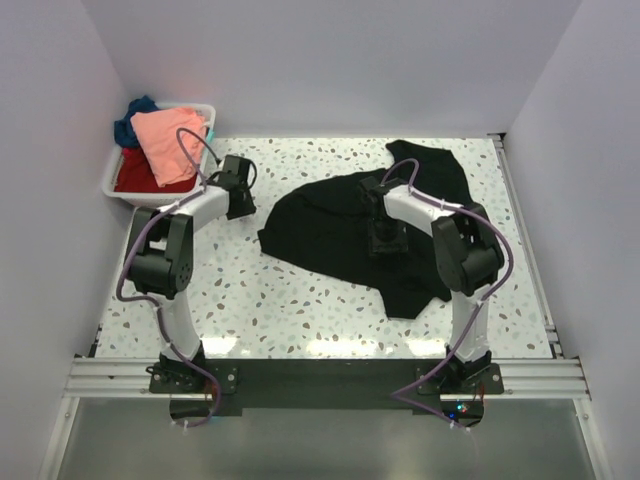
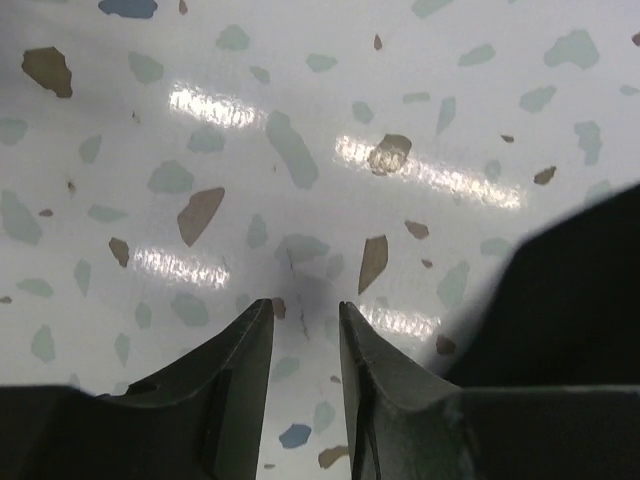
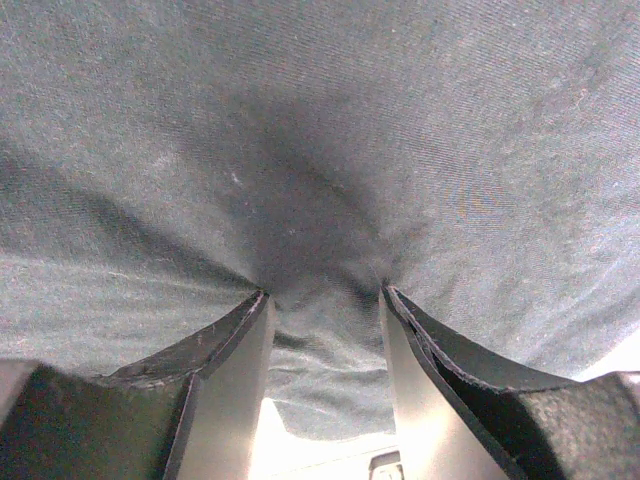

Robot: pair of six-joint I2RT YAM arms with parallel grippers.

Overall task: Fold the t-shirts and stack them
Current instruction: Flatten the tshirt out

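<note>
A black t-shirt (image 1: 340, 225) lies spread and rumpled on the speckled table, centre right. My right gripper (image 1: 388, 240) points down into its middle. In the right wrist view that gripper (image 3: 325, 293) is open, its fingertips pressed on the black cloth (image 3: 330, 150), and a small fold rises between them. My left gripper (image 1: 240, 200) hovers left of the shirt, beside the bin. In the left wrist view it (image 2: 306, 305) is open over bare table, with the black shirt's edge (image 2: 570, 290) to its right. The salmon-pink t-shirt (image 1: 168, 145), red t-shirt (image 1: 140, 175) and dark blue t-shirt (image 1: 135, 110) are heaped in the bin.
The white plastic bin (image 1: 112, 182) stands at the back left corner of the table (image 1: 300, 300). White walls close in the left, back and right sides. A metal rail (image 1: 320, 375) with both arm bases runs along the near edge.
</note>
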